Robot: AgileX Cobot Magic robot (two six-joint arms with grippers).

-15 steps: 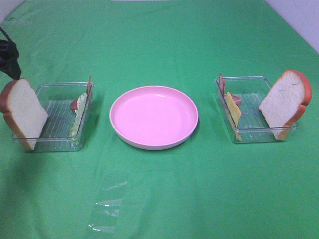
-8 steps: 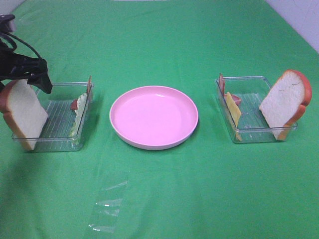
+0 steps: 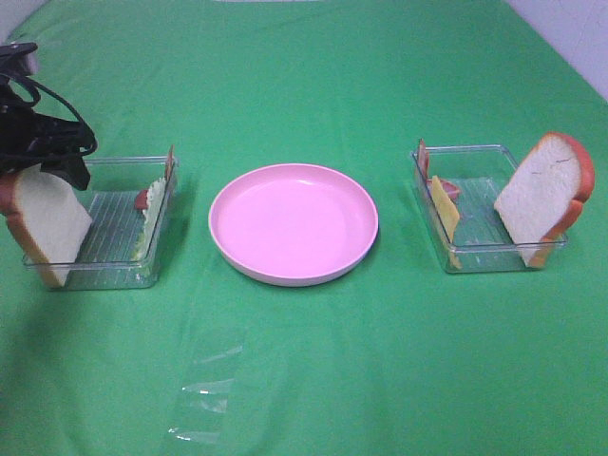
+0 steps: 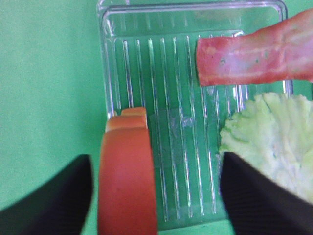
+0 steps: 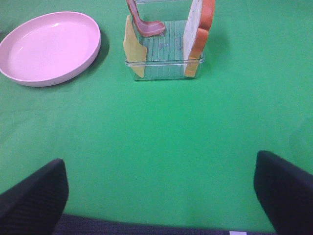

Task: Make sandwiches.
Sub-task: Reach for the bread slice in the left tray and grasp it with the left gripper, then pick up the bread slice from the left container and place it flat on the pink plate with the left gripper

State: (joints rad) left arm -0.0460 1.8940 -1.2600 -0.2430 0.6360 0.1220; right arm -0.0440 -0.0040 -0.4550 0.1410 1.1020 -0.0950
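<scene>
A white bread slice (image 3: 43, 223) with orange-brown crust leans upright at the left end of the left clear tray (image 3: 114, 271), with lettuce (image 3: 149, 223) and a bacon strip (image 3: 170, 163) at its right end. My left gripper (image 3: 47, 161) hangs just above that slice. In the left wrist view the gripper (image 4: 154, 191) is open, its jaws either side of the crust (image 4: 127, 181), without gripping it. My right gripper (image 5: 159, 196) is open and empty above the cloth. The right tray (image 3: 484, 256) holds bread (image 3: 541, 199), cheese (image 3: 445, 214) and bacon (image 3: 422, 157).
An empty round pink plate (image 3: 293, 223) sits between the two trays on the green cloth. A crumpled clear plastic sheet (image 3: 204, 389) lies on the cloth in front of the plate. The right wrist view shows the plate (image 5: 49, 46) and the right tray (image 5: 164, 66) ahead.
My left gripper has come in from the far left edge and settled over the bread slice in the left tray. Nothing else has moved.
</scene>
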